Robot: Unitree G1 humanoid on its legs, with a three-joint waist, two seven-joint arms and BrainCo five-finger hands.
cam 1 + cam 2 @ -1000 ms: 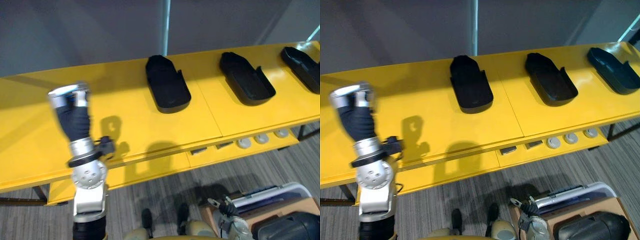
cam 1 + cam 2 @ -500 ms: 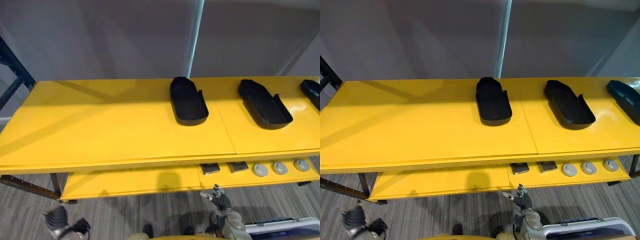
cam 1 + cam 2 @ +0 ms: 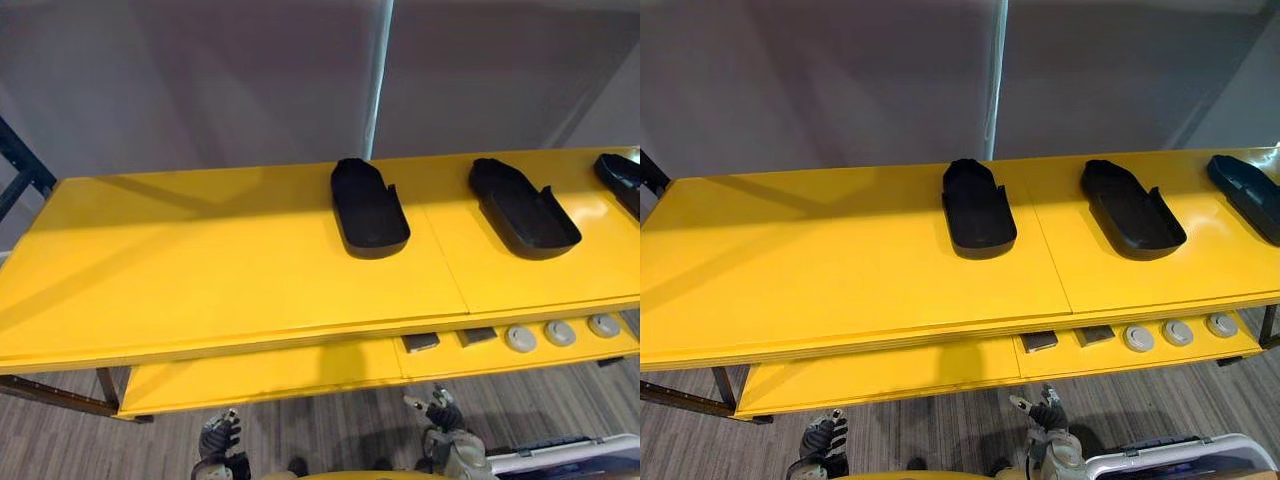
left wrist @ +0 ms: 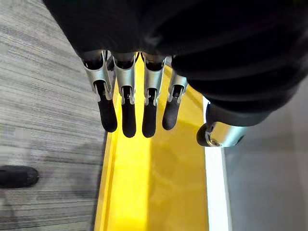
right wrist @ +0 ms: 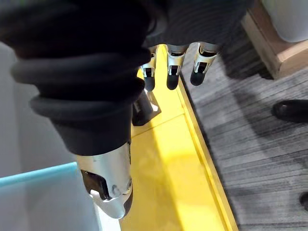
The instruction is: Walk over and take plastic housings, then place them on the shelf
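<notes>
Left hand (image 3: 218, 437) and right hand (image 3: 440, 412) hang low, fingers straight, seemingly empty. Black moulded plastic housing (image 3: 368, 207) lies well ahead between them on yellow shelf top (image 3: 200, 260); second housing (image 3: 523, 207) lies beyond right hand.

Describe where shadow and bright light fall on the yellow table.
Left eye view: a dark shadow band crosses the table at back left, reaching towards the left housing; the top is brightest at far right. Right eye view: the same band; the lower shelf is dimmer under the top.

Three round grey discs (image 3: 560, 332) sit in a row beside two small dark blocks (image 3: 421, 342), perhaps metal pieces. Striped grey carpet (image 3: 330, 425) lies below, a grey wall (image 3: 200, 90) behind.
</notes>
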